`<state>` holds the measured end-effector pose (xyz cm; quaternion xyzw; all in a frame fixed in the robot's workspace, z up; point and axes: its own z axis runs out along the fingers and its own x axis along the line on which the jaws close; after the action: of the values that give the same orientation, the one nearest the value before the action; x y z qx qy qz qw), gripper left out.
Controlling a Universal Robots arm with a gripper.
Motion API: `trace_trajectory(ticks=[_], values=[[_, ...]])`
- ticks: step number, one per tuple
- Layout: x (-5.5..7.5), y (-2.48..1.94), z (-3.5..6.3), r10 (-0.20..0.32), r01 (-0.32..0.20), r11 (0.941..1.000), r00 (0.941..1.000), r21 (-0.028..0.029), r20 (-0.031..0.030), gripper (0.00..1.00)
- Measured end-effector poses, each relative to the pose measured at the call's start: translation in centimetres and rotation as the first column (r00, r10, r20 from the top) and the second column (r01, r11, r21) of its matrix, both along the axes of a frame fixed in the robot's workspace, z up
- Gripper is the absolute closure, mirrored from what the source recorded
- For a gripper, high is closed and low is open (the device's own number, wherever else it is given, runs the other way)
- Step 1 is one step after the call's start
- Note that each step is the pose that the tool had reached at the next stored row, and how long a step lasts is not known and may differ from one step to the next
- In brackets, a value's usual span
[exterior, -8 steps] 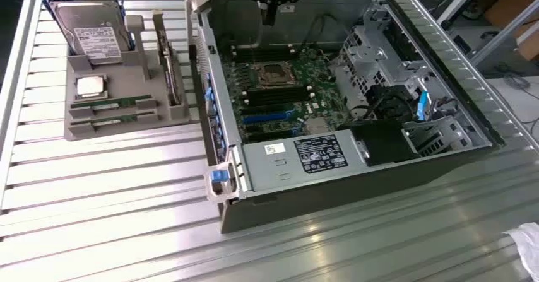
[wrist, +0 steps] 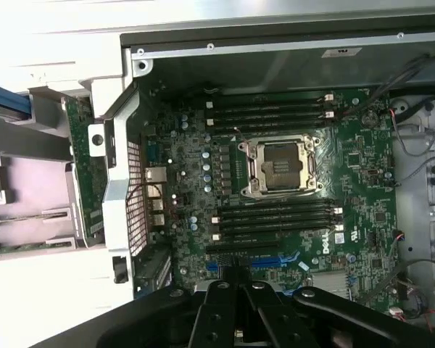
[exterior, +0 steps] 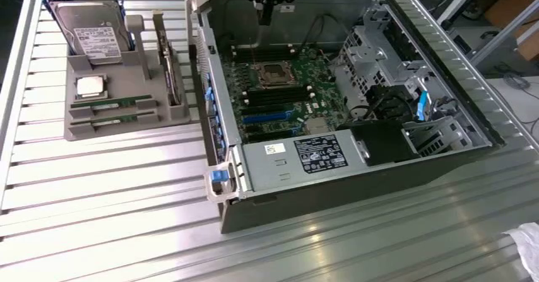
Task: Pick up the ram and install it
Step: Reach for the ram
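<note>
Two alike sticks, the ram [exterior: 111,101] and its twin [exterior: 113,119], lie side by side in the grey tray [exterior: 84,134] on the exterior view's left. A CPU [exterior: 90,86] and a hard drive [exterior: 93,33] sit in the same tray. Neither stick has been lifted.

The gripper [exterior: 265,14] hangs over the open case [exterior: 337,187], well apart from the tray. Its jaws are closed together and hold nothing. From the wrist, the gripper [wrist: 235,283] looks down on the motherboard [wrist: 362,167], where black slots [wrist: 275,214] flank the bare socket [wrist: 279,168]. All the slots appear empty.

Step in hand, as judged: the pick is not yet begun, and the arm stands at a survey pose above the install site. A pick would call for the arm to be over the tray, jaws parted and set across a stick's thin faces. It would also call for a straight lift clear of the tray's grooves.

Writing: "DELL" [wrist: 326,244] reads in white on the motherboard. The power supply label [exterior: 319,154], a white sticker [exterior: 274,148] beside it and the hard drive's label carry print too small to read.
</note>
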<state>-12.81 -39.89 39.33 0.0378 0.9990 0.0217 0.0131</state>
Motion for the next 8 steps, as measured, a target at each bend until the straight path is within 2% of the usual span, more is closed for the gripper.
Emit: trace_trajectory(ticks=[8], values=[[-1.2,0.0,0.0,0.0,0.0,1.0,1.0,0.0,0.0,0.89]])
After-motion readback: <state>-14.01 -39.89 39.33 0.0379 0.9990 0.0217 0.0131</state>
